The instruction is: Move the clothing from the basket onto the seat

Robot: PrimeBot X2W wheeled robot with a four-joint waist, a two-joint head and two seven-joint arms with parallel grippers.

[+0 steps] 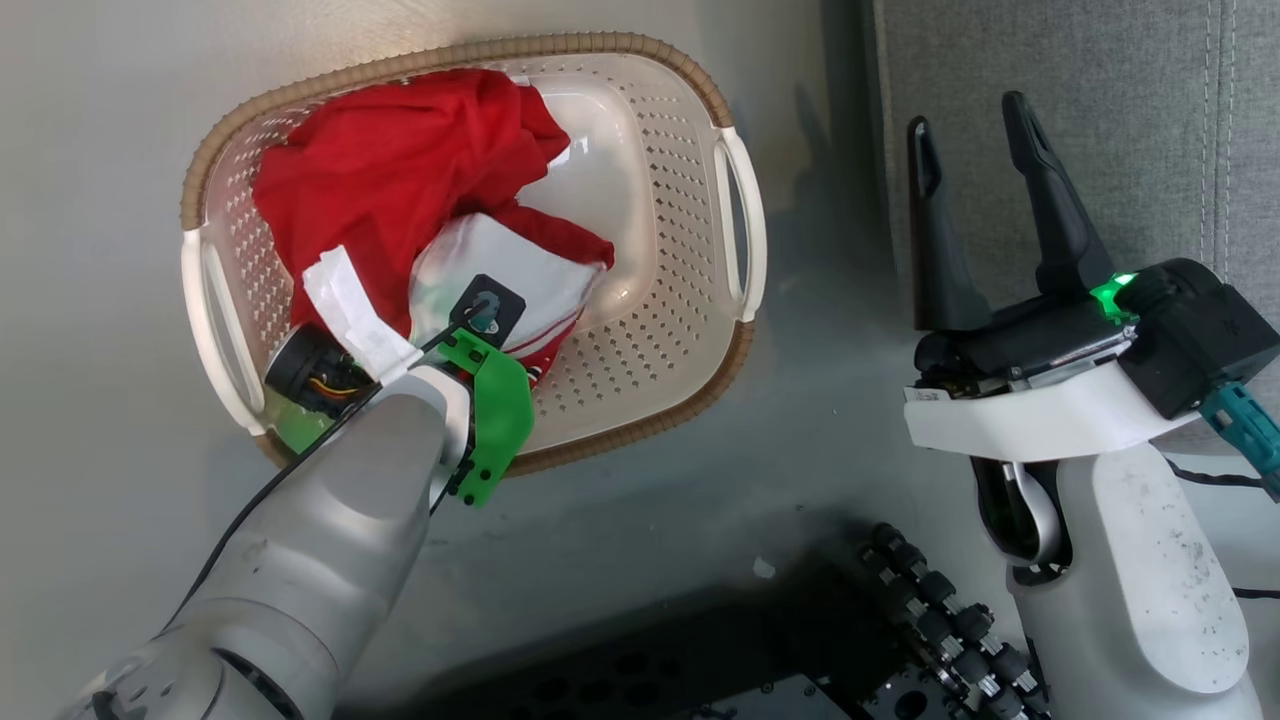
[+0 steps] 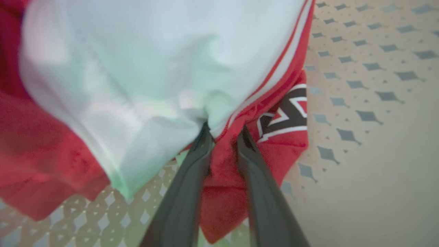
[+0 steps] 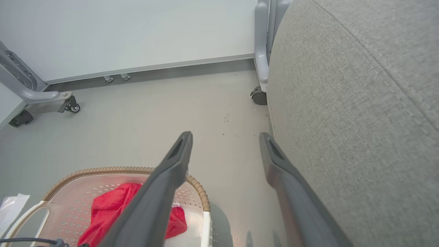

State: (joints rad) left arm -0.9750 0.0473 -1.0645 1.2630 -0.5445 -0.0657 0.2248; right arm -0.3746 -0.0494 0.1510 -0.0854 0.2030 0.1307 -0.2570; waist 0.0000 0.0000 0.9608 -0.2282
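The left pincer (image 2: pixel 224 132) was pinched narrow on a red fold of the jersey (image 2: pixel 281 151), just beside its dark lettering. Both were down inside the perforated laundry basket (image 1: pixel 690 100) on the floor (image 1: pixel 100 400). A second red garment (image 1: pixel 400 150) lay heaped against the jersey there. The right pincer (image 1: pixel 970 112) stood wide, holding nothing, by the grey sofa cushion (image 1: pixel 1100 100).

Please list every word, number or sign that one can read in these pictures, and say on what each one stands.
No text can be read in full.
On the jersey: dark letters edged in white, only a fragment showing beside a fold, not readable.
On the white tag of the left arm: any print is too small to read.
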